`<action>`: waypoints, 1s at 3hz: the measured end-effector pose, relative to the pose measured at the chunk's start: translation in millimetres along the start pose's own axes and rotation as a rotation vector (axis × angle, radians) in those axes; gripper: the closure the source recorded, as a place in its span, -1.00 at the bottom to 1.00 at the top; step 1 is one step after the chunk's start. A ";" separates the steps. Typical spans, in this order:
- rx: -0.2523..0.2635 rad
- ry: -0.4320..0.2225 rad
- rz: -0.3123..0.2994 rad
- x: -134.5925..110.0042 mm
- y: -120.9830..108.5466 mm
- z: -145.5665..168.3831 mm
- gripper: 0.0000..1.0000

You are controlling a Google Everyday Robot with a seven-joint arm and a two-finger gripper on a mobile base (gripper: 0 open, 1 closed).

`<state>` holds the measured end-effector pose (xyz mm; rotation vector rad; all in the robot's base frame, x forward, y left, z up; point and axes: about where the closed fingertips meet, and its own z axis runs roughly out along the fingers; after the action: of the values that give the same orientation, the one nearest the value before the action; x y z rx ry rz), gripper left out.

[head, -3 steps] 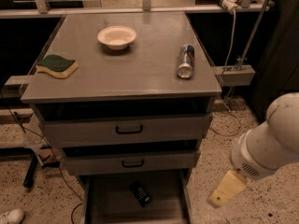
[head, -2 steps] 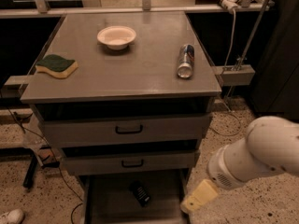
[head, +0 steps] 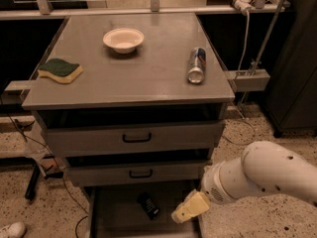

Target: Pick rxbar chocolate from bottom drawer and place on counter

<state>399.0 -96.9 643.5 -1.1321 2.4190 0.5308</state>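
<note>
The rxbar chocolate (head: pixel 148 205), a small black bar, lies flat in the open bottom drawer (head: pixel 115 213), near the middle. The counter (head: pixel 130 63) is the grey top of the drawer cabinet above. My gripper (head: pixel 188 208) comes in from the right on the white arm (head: pixel 262 175) and hangs over the right side of the bottom drawer, a little right of the bar and apart from it. Its yellowish tip shows.
On the counter lie a white bowl (head: pixel 123 39), a green and yellow sponge (head: pixel 60 70) at the left, and a silver-blue can (head: pixel 196 65) on its side at the right. The two upper drawers (head: pixel 134 138) are pulled out slightly. Cables lie on the floor at left.
The arm has swung left and down, bringing the gripper from beside the cabinet to over the right side of the bottom drawer, closer to the bar.
</note>
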 end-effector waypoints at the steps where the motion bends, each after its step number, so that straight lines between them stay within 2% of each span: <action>1: -0.001 0.001 0.000 0.1 0.2 0.1 -1.00; 2: 0.017 0.015 0.051 12.2 0.1 30.1 -1.00; 3: 0.037 0.109 0.101 64.1 2.7 89.0 -1.00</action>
<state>377.8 -90.9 536.1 -1.0531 2.5795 0.4642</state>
